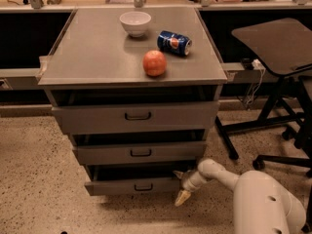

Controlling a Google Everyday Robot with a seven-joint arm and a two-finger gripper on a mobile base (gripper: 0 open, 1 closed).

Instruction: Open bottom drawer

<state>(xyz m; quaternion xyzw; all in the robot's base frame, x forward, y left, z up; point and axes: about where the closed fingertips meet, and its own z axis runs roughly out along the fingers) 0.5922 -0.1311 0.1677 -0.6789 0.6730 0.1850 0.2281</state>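
The grey drawer unit has three fronts with dark central pulls. The bottom drawer (131,185) is the lowest and narrowest, with a dark gap above its front. Its handle (143,186) is free. My gripper (182,185) is low at the right end of that drawer front, on a white arm reaching in from the lower right. One fingertip (182,197) points down below the drawer edge, the other (179,174) is at its top right corner.
A white bowl (135,22), a blue can (174,43) on its side and a red apple (154,63) lie on the cabinet top (87,57). Black chair legs (253,130) stand to the right. Speckled floor (34,179) lies to the left.
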